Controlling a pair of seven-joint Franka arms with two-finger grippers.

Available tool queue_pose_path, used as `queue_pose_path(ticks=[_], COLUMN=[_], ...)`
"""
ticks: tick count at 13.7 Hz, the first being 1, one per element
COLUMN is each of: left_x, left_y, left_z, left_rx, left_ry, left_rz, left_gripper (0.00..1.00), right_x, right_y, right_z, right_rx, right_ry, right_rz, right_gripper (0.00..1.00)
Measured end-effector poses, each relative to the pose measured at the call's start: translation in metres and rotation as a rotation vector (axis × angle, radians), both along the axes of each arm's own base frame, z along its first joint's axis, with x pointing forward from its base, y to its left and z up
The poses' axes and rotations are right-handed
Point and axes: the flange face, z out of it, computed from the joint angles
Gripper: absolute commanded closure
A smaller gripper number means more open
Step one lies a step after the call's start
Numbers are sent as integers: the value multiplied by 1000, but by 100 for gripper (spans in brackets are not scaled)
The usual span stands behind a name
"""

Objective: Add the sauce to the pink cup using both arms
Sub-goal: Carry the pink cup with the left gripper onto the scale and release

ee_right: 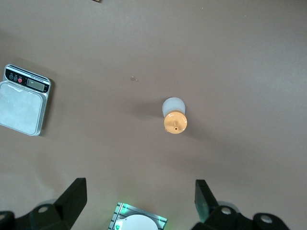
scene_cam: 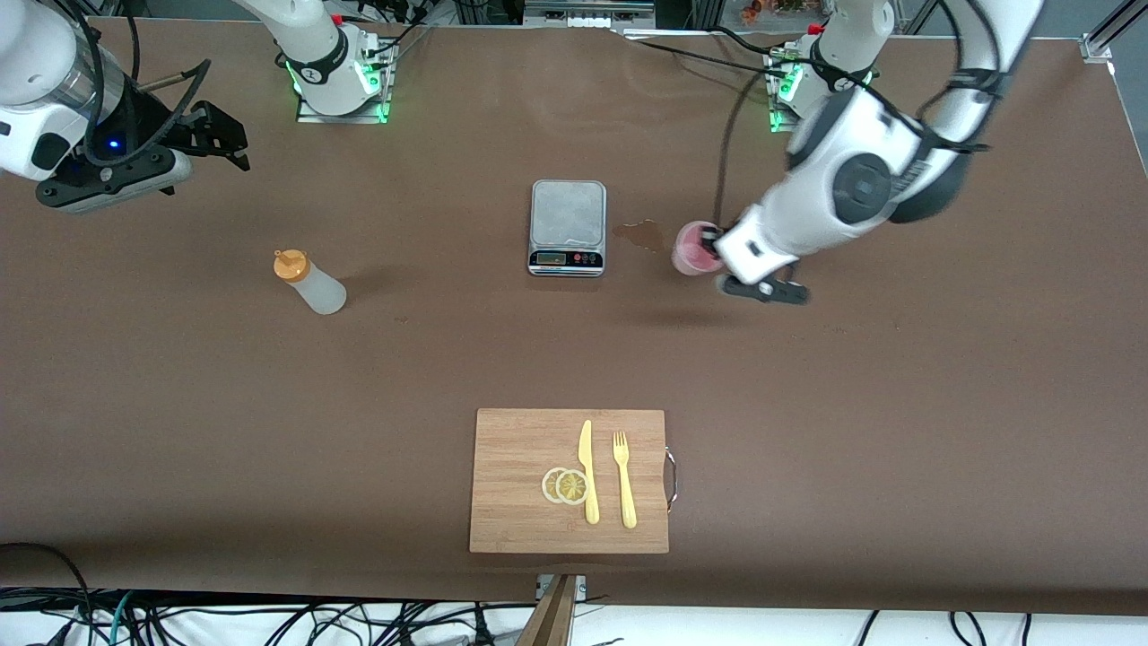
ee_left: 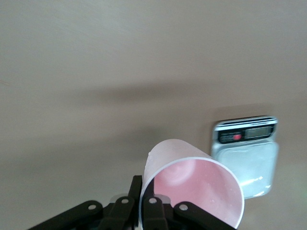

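Pink cup [ee_left: 192, 191] clamped in left hand [ee_left: 144, 211], up beside scale [scene_cam: 568, 227]. Right hand [ee_right: 139, 201] wide open, empty, above sauce [scene_cam: 309, 282]. No sauce added yet.

One pink cup [scene_cam: 692, 249], one sauce bottle [scene_cam: 309, 282], one scale [scene_cam: 567, 227], one cutting board [scene_cam: 520, 529]; on it one knife [scene_cam: 587, 471], one fork [scene_cam: 623, 479], two lemon slices [scene_cam: 565, 485]

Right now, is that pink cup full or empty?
Empty: the left wrist view looks into the pink cup, held in the left gripper, showing bare pink walls.
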Motion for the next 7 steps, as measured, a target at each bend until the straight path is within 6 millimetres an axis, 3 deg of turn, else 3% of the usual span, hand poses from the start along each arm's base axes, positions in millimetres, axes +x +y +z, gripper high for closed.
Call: queue_pose_path(ticks=[2,3,7], left_x=[-34,-47,-85], left_y=[-66,-87,-129], left_z=[-15,-28,-82], left_rx=[-17,-24,49], left_ry=[-7,2,26], left_rz=[46,57,49], left_gripper=[100,100,100], right_x=[-1,-1,1], right_y=[6,8,-2], right_z=[-1,-1,-2], right_rx=[-1,-1,2], right_ry=[1,2,5], right_rz=[11,14,-5], right_gripper=[0,0,0])
